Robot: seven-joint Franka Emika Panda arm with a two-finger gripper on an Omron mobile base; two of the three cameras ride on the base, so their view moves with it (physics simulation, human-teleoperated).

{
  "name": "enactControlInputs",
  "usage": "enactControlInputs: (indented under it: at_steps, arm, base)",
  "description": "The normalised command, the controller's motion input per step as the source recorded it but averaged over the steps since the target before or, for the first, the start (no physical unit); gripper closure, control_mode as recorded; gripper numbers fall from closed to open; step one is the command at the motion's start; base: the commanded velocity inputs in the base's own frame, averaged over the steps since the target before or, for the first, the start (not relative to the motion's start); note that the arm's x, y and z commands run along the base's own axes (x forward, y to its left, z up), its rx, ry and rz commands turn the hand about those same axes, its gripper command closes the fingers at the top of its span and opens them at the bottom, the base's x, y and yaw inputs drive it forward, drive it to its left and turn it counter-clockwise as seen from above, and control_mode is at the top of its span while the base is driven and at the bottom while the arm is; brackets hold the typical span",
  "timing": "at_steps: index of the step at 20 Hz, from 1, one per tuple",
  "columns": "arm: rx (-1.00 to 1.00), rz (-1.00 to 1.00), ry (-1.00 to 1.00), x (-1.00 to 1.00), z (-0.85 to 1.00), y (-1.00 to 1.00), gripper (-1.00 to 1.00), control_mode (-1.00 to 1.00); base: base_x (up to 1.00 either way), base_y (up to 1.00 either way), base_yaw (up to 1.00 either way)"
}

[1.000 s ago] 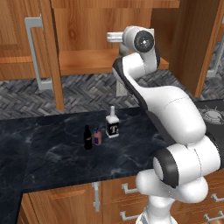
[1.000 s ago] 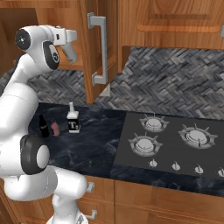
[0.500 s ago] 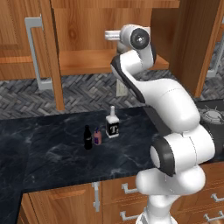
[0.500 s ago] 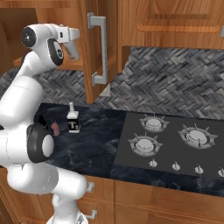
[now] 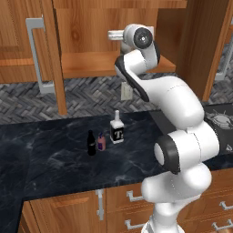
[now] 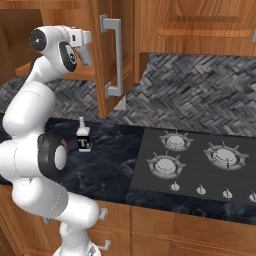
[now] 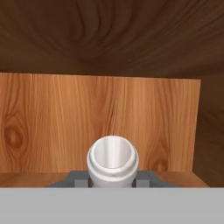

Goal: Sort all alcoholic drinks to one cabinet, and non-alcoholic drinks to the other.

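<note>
My gripper (image 7: 113, 177) is shut on the slim cream-white alcoholic bottle (image 7: 113, 158), whose white cap faces the hand camera in front of the cabinet's wooden back wall. In the base views the gripper (image 5: 113, 35) (image 6: 81, 41) is raised at the open upper cabinet (image 5: 91, 63), above its shelf, and the bottle (image 6: 86, 54) points level into the cabinet. On the dark counter stand the square clear bottle marked "T" (image 5: 117, 132) (image 6: 84, 141), the black cola bottle (image 5: 91, 143) and the small pink bottle (image 5: 101, 143), the last two side by side.
The cabinet's open door (image 5: 32, 50) (image 6: 117, 55) with its metal handle juts out beside the arm. A gas hob (image 6: 195, 160) lies in the counter to the right. Drawers (image 5: 132, 200) run below the counter edge.
The hand holding the bottle has stayed at the cabinet opening, edging only slightly. The arm's lower links have swung into a different stance. The bottles on the counter have not moved.
</note>
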Motion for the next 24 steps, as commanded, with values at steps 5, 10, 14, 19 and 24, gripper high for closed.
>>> enactControlInputs:
  at_steps: [5, 10, 14, 19, 24]
  arm:
    - [0.0, 0.0, 0.0, 0.14, -0.06, 0.0, 1.0, -1.0]
    - [0.0, 0.0, 0.0, 0.1, -0.19, 0.01, 1.0, -1.0]
    - [0.0, 0.0, 0.0, 0.08, -0.22, 0.01, 1.0, -1.0]
    - [0.0, 0.0, 0.0, 0.03, -0.15, 0.01, 1.0, -1.0]
    - [0.0, 0.0, 0.0, 0.04, -0.09, 0.02, 1.0, -1.0]
  base:
    - [0.0, 0.0, 0.0]
    - [0.0, 0.0, 0.0]
    - [0.0, 0.0, 0.0]
    - [0.0, 0.0, 0.0]
    - [0.0, 0.0, 0.0]
